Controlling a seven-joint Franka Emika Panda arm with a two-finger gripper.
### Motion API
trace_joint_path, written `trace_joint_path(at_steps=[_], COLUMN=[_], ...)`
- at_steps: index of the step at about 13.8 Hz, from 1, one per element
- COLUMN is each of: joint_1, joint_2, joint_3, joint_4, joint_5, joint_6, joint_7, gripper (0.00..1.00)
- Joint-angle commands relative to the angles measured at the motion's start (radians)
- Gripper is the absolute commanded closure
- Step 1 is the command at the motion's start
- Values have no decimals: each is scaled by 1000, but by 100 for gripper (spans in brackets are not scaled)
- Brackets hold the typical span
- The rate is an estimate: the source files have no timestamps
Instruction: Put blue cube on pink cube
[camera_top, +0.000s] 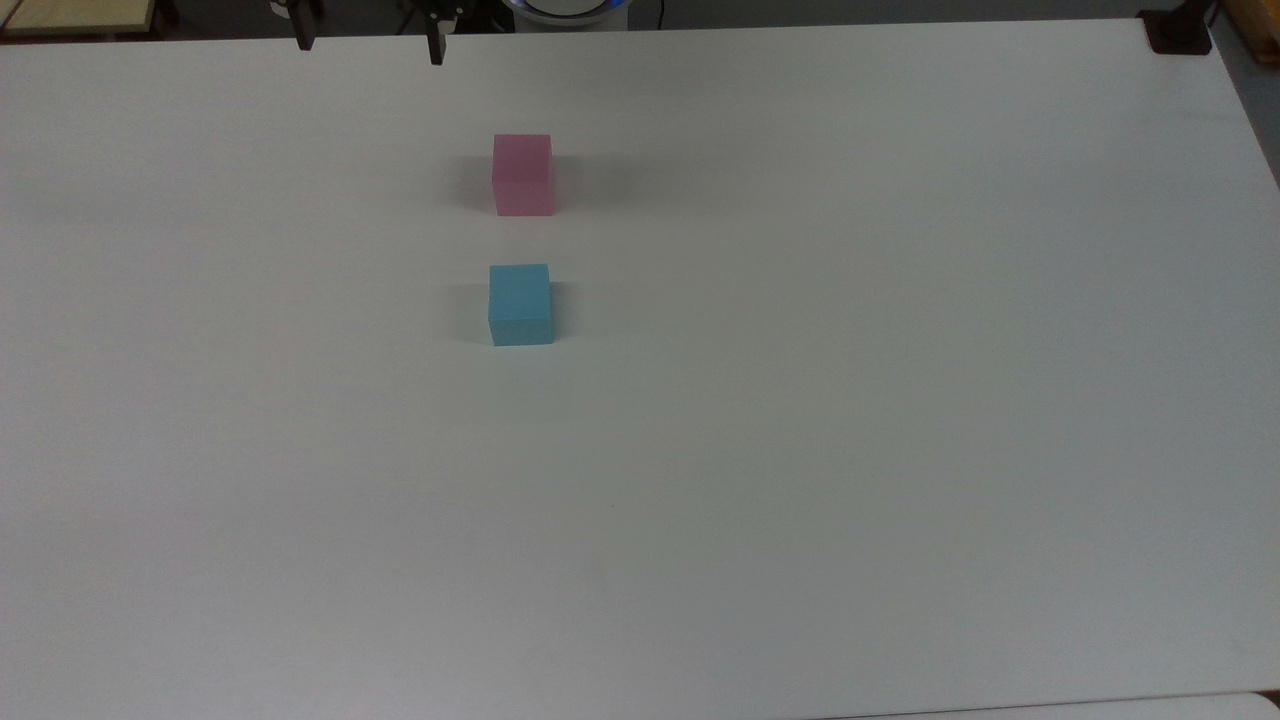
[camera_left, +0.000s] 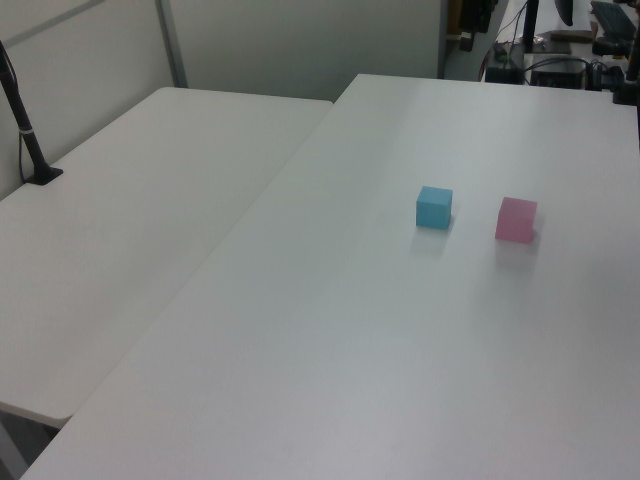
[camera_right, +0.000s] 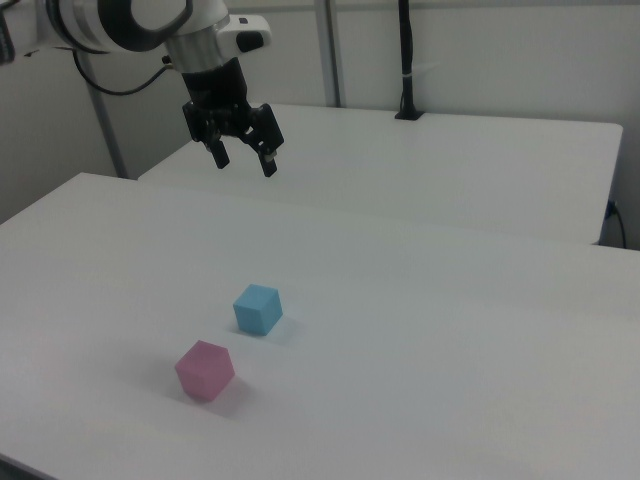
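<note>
The gripper (camera_right: 243, 159) hangs high above the desk (camera_top: 900, 400), fingers spread and empty, ready for a descent. The blue cube (camera_top: 520, 305) sits near the pink cube (camera_top: 522, 175), apart and unstacked, so grasping has not yet begun.

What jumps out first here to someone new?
Two small cubes alone on the white table: the blue cube and the pink cube, close but apart. In the right view, the gripper hangs open above the table, well away from both.

i'm seeing a white table (camera_top: 900, 400) carrying the blue cube (camera_top: 520, 305) and pink cube (camera_top: 522, 175), sitting near each other, apart.
</note>
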Motion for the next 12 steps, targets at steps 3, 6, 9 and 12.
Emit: trace_joint_path(at_steps=[3,6,9,12], joint_1=[-5,-5,-2,1], joint_2=[28,28,31,31], joint_3=[-9,-9,-9,-1], joint_4=[13,15,16,13], joint_5=[-4,-1,-3,-12], joint_6=[15,17,26,28], joint_7=[-12,-11,-11,-3], gripper=[0,0,0,0])
